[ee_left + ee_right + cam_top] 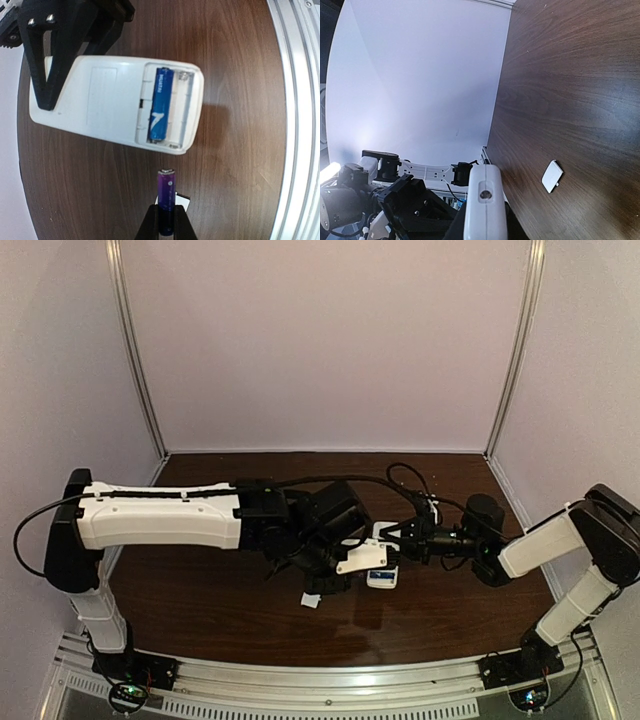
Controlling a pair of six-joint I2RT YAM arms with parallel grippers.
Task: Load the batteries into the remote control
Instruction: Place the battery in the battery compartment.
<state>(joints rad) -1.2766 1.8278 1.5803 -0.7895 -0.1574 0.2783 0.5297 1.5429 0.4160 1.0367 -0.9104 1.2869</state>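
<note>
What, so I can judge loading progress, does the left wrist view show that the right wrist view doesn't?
Only the left wrist view: the open compartment of the remote control, one blue battery seated, the next slot empty, and the left gripper shut on the second battery. Only the right wrist view: the left side wall and a clear sight of the white cover piece lying on the table; a white scrap behind the held battery in the left view may be it. Both: the remote control held by the right gripper, and the table.
</note>
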